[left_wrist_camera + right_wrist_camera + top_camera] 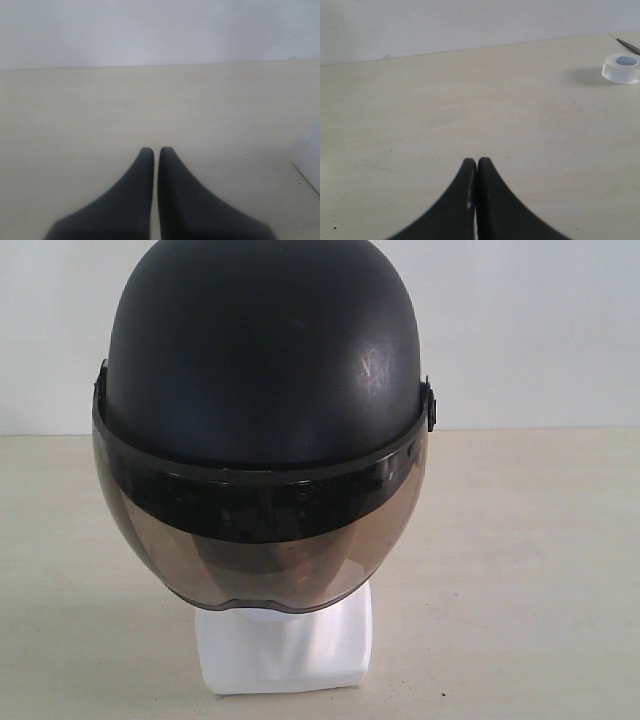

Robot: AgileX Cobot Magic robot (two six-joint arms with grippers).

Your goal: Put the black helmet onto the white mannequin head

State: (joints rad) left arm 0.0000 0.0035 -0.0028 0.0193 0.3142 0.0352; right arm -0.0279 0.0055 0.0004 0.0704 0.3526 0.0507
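Black helmet (262, 350) caps the white mannequin head (285, 650) squarely; we hold left gripper (156, 151) and right gripper (477, 161) clenched, empty, away.

The helmet (260, 350) sits on the mannequin head (285, 650), which stands on the table (520, 570). At the right gripper (477, 160), a tape roll (622, 68) lies on the table, well beyond the fingertips and off to one side. At the left gripper (156, 149), an object I can't make out (310, 160) rests near the fingers, off to one side.
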